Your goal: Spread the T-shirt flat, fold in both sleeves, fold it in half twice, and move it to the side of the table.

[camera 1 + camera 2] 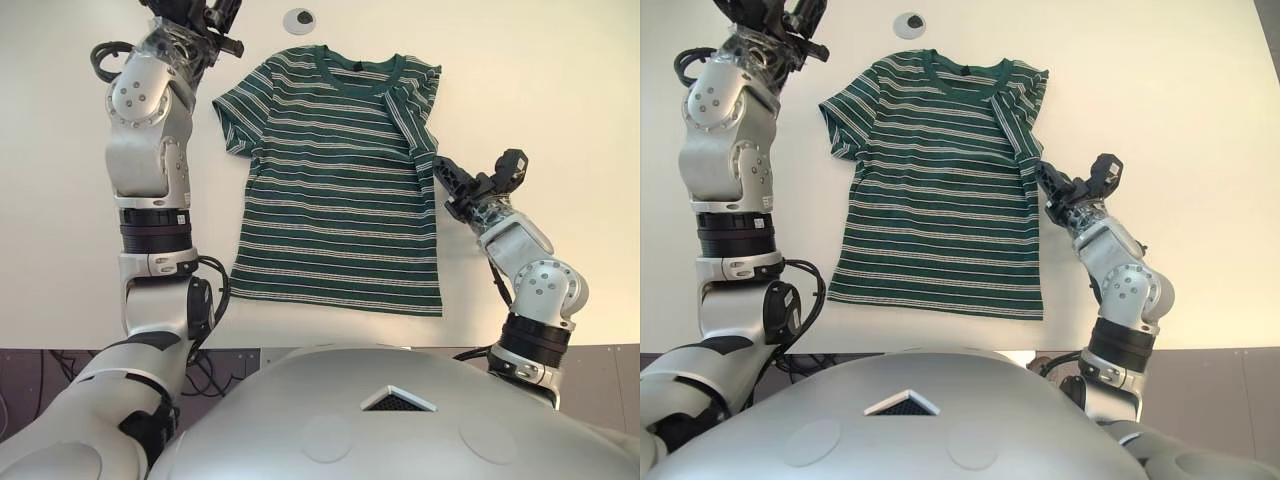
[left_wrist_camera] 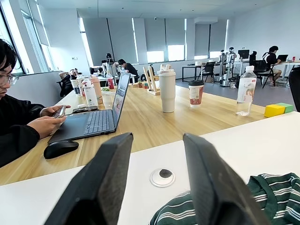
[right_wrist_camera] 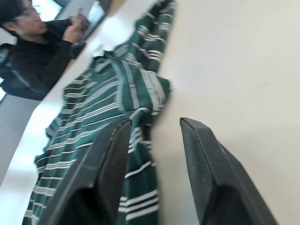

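Green striped T-shirt (image 1: 335,180) on table (image 1: 560,100); right end effector (image 1: 450,188) apart at its right edge, left end effector (image 2: 158,139) apart.

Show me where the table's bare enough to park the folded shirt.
Widest bare table lies right of the T-shirt, beyond the right gripper. Left of the shirt the left arm crowds; a grommet sits above the collar.

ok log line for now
green striped t-shirt flat | right sleeve folded in | left tool open | right tool open at shirt edge
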Available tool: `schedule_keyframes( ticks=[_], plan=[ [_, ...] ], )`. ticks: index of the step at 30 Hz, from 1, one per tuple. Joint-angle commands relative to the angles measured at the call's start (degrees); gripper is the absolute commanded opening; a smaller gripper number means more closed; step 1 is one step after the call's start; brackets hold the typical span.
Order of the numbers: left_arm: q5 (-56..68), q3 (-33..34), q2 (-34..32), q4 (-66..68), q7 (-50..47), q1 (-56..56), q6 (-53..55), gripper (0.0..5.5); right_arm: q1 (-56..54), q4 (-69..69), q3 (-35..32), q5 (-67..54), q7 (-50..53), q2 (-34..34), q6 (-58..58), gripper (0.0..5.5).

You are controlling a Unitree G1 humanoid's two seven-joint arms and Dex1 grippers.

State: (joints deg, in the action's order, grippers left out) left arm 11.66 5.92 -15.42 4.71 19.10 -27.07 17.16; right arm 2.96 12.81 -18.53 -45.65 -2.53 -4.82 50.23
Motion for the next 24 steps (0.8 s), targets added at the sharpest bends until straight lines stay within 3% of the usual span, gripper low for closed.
schedule_keyframes(
  ticks=[1,10,19,24],
  plan=[
    [0.44,0.35,-0.32,-1.60,-0.46,-0.10,1.57,1.93,-2.56,-2.85,-3.27,-3.89,3.08,2.37,1.90,1.89],
    [-0.20,0.14,-0.65,0.86,0.04,0.72,0.72,1.93,-5.51,-7.64,-10.02,-19.13,7.42,6.31,4.46,1.89],
    [-0.44,-0.39,-0.82,2.63,0.65,-0.17,0.48,1.93,-10.11,-17.19,-7.96,-17.10,5.70,4.35,0.88,1.89],
    [-0.57,0.40,-2.23,2.05,1.17,1.84,0.47,1.93,-9.48,-16.61,-6.72,-15.71,4.77,4.38,-0.06,1.14]
  ],
)
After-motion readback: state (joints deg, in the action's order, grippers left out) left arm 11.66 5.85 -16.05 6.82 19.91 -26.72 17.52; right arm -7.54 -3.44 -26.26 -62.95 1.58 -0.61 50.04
